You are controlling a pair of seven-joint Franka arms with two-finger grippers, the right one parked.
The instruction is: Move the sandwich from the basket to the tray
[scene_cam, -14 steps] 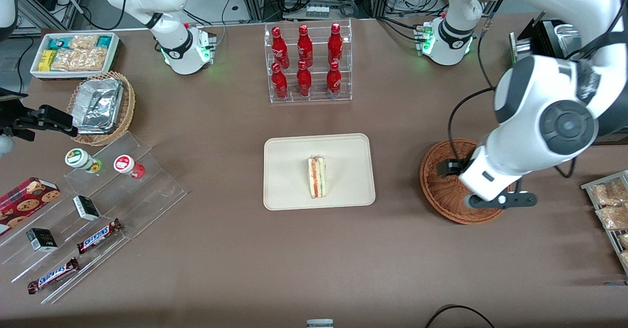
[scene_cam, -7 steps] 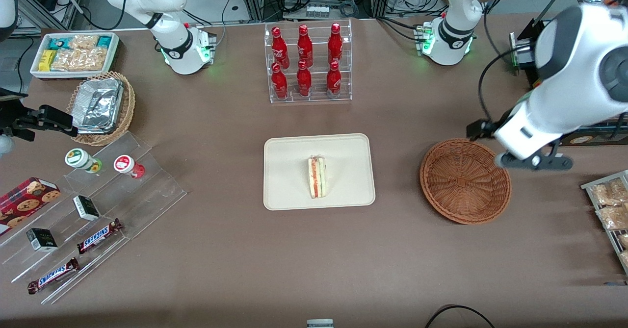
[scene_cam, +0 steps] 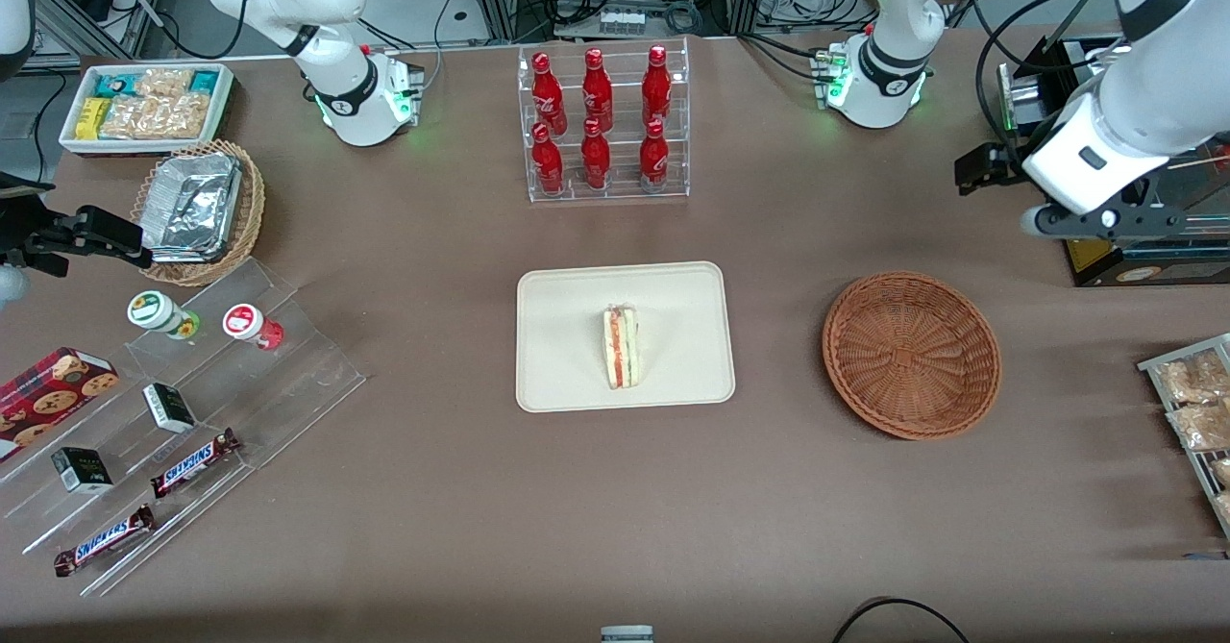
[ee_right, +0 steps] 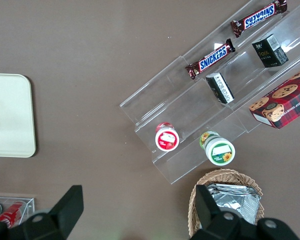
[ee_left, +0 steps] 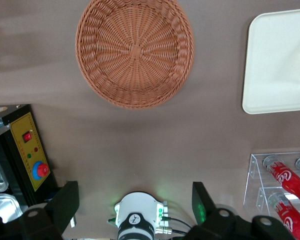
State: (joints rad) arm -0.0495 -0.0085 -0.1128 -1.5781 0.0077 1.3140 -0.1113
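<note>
One triangular pale-bread sandwich (scene_cam: 622, 347) lies on your flat cream rectangular tray (scene_cam: 577, 374). Round reddish-brown wicker basket (scene_cam: 911, 355) sits beside tray. Your left gripper (ee_left: 135, 202) hangs above table near base, fingers spread, holding nothing. Two brown "SNICKERS" bars (scene_cam: 195, 463) on clear stepped rack (scene_cam: 288, 374).

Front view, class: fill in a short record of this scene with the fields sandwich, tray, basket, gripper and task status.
sandwich: lies on the tray, cut edge showing
tray: cream, mid-table, nearer the front camera than the bottle rack
basket: round wicker, holds nothing, toward the working arm's end
gripper: raised, open, holding nothing, farther from the front camera than the basket
task status: sandwich already on tray
</note>
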